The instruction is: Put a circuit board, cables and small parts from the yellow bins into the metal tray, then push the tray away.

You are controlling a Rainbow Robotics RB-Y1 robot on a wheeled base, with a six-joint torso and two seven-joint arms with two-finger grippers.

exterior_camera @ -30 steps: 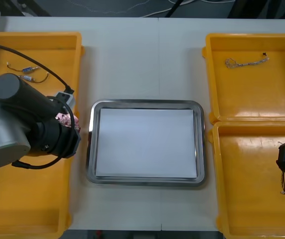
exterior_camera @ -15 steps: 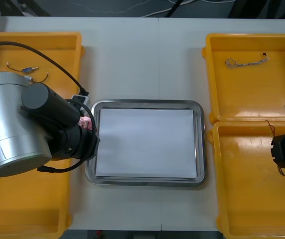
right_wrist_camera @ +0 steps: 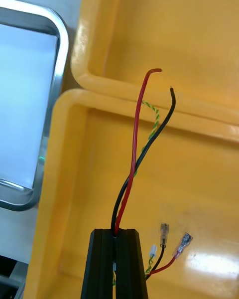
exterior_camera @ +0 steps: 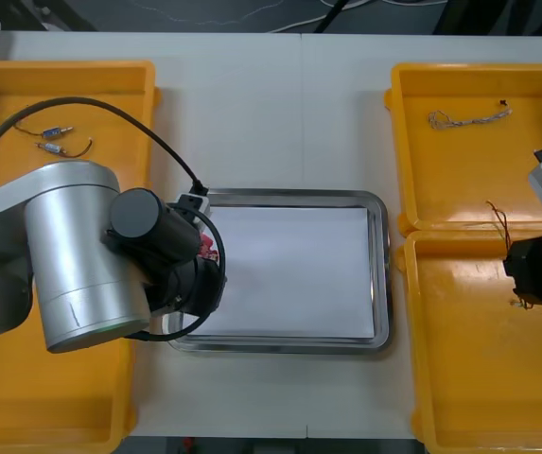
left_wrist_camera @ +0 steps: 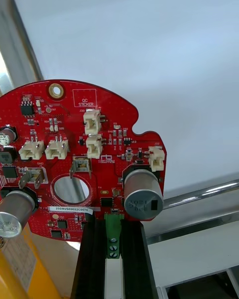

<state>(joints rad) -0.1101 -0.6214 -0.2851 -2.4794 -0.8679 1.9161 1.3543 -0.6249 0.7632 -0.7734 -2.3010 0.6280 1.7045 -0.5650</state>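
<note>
Looks steeply down from above the arms onto the light table (exterior_camera: 271, 113), taking in the shiny rectangular metal tray (exterior_camera: 280, 195) and the yellow plastic bins (exterior_camera: 460, 180) at both sides. Hangs close over that tray's white inside and rim from the left wrist. From the right wrist, faces close down into the right-hand bins, sharing the tray's rounded corner with the overhead view.
</note>
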